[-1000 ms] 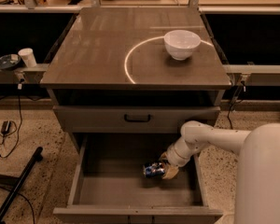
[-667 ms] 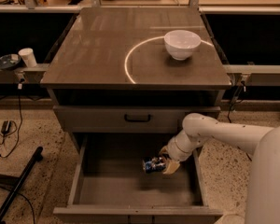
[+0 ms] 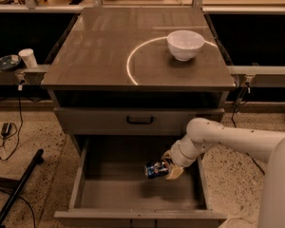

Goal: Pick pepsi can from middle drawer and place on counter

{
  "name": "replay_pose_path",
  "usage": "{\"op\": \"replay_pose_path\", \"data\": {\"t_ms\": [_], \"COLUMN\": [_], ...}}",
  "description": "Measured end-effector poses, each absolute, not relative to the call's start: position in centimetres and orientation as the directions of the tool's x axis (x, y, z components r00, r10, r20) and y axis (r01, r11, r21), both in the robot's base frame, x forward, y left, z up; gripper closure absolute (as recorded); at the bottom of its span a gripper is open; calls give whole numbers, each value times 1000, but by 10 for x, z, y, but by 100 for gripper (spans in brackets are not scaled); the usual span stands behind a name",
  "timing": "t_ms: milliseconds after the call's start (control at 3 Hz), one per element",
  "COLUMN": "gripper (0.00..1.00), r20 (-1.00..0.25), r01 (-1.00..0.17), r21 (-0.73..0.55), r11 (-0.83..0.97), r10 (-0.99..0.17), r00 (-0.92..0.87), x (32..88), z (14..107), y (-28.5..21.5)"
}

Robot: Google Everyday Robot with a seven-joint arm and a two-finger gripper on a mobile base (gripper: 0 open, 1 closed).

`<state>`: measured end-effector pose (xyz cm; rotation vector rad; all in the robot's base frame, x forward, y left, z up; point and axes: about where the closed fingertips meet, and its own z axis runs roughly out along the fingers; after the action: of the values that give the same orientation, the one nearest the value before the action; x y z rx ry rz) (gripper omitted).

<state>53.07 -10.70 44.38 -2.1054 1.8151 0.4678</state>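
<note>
The pepsi can (image 3: 155, 169), dark blue and lying sideways, hangs a little above the grey floor of the open middle drawer (image 3: 109, 194). My gripper (image 3: 169, 167) is shut on the can's right end, with its tan fingers (image 3: 174, 172) on either side of it. The white arm reaches into the drawer from the right. Above, the glossy counter (image 3: 99, 51) carries a bright white arc.
A white bowl (image 3: 185, 44) stands on the counter's right part. A closed drawer front with a black bar handle (image 3: 140, 120) sits just above the open drawer. A white cup (image 3: 27, 58) rests on a ledge at left; a black pole and cables lie on the floor.
The arm has lifted and drawn up slightly, raising the can off the drawer floor; its shadow now shows beneath it.
</note>
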Motion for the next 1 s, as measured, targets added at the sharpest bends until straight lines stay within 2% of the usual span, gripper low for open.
{"op": "replay_pose_path", "data": {"t_ms": [333, 1000], "gripper": [100, 100], "r20": [-449, -449], "r01": [-995, -992], "r21": [-50, -60], "r11": [-90, -106], "r10": [-888, -885], "r00": [103, 122], "x": [490, 494], "z": [452, 467], "y": [-117, -111]}}
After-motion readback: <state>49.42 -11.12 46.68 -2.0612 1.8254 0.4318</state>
